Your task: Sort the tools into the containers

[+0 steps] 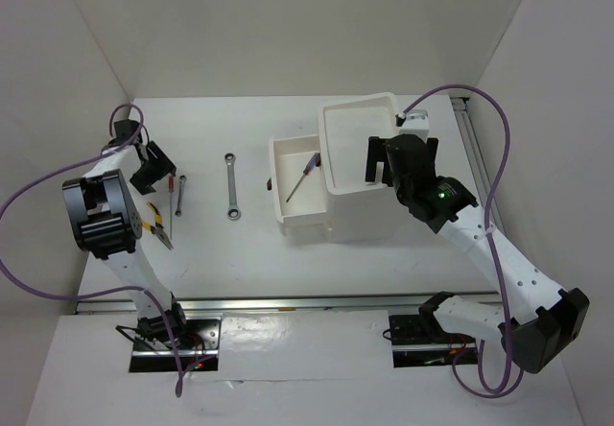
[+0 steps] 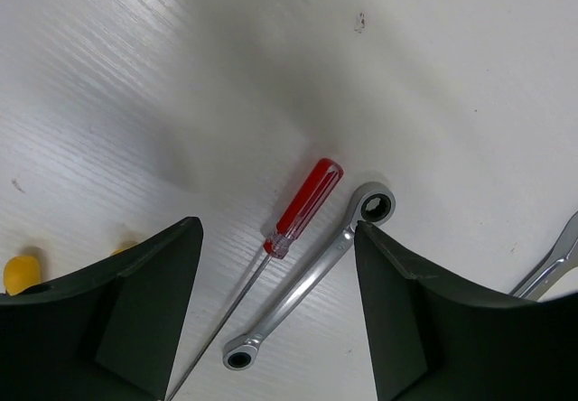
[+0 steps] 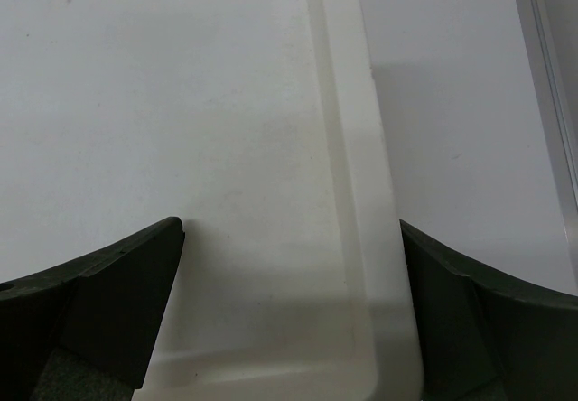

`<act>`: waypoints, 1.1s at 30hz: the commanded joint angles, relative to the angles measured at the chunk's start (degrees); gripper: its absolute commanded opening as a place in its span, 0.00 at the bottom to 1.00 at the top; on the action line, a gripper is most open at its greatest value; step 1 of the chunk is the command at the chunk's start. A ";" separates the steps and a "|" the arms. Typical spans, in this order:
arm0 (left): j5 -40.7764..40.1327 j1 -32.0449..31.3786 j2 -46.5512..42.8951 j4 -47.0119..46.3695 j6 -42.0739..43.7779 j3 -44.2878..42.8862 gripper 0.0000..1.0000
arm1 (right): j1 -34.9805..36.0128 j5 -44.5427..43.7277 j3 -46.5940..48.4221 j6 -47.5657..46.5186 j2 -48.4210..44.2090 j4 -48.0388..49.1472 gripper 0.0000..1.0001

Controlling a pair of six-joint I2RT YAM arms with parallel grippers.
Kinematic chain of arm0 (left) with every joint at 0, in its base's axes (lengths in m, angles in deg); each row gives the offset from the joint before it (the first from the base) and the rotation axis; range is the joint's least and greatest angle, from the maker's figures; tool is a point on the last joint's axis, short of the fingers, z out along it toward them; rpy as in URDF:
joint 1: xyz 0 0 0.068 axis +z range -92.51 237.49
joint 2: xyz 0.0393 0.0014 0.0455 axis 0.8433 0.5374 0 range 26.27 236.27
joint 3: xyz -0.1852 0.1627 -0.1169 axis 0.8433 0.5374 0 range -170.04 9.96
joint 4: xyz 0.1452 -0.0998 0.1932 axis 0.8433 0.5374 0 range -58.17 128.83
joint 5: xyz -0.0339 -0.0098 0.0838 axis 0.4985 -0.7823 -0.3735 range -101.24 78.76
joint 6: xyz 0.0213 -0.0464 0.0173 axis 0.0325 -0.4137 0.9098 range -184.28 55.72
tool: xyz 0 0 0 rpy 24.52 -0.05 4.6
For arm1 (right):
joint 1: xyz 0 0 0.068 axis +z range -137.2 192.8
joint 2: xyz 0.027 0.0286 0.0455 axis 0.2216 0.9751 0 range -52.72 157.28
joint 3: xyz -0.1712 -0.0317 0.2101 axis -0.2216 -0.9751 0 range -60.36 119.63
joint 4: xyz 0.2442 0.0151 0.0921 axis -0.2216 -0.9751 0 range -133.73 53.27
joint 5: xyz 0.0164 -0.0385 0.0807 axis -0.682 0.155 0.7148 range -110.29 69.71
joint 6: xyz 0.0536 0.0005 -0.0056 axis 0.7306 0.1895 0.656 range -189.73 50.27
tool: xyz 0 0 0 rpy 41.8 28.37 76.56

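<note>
Hovering left claw, apart, near red screwdriver lying near-to-far, handle far, right claw apart above box

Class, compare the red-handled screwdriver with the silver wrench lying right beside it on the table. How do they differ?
The red-handled screwdriver has a see-through red handle; the silver wrench is bare metal throughout. The screwdriver narrows to a thin shaft; the wrench has a ring at each end. Both lie flat on the table, roughly parallel.
</note>
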 commanded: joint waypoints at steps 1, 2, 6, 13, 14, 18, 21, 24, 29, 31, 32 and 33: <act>0.14 -0.59 1.75 0.60 0.15 -1.56 0.80 | 1.94 1.65 0.64 0.38 -0.40 -0.75 1.00; 0.13 -1.11 1.76 0.60 0.15 -1.56 0.80 | 1.94 1.13 0.64 0.38 -0.40 -0.75 1.00; -2.42 -1.65 2.90 1.39 0.15 -2.09 0.79 | 1.94 1.12 0.64 0.38 -0.93 -0.75 1.00; -6.45 -2.17 4.57 3.76 -0.55 -2.71 0.74 | 1.94 0.59 0.64 0.38 -1.98 -0.75 1.00; -7.51 -2.17 5.44 4.81 -0.55 -3.40 0.71 | 1.94 0.59 0.11 0.38 -1.98 -0.23 1.00; -10.41 -4.36 9.39 6.76 0.23 -5.69 0.66 | 2.46 0.59 0.11 0.38 -2.51 -0.22 1.00; -10.86 -4.98 11.42 8.95 -0.46 -7.62 0.66 | 2.46 0.59 0.11 0.38 -3.56 -0.22 1.00; -11.99 -6.12 12.65 9.83 -0.46 -8.24 0.55 | 2.46 0.59 0.11 0.38 -3.57 -0.22 1.00; -12.70 -6.13 13.97 10.97 -0.38 -9.29 0.20 | 2.46 0.59 0.64 0.38 -3.57 -0.22 1.00; -12.70 -6.13 14.50 11.85 -0.38 -9.30 0.04 | 2.46 0.59 1.16 0.38 -3.04 -0.22 1.00; -12.70 -6.13 14.50 12.38 -0.38 -9.30 0.00 | 2.46 0.59 1.16 0.38 -3.04 -0.22 1.00; -12.70 -6.13 14.50 12.38 -0.38 -9.30 0.00 | 2.46 0.59 1.16 0.38 -2.43 -0.22 1.00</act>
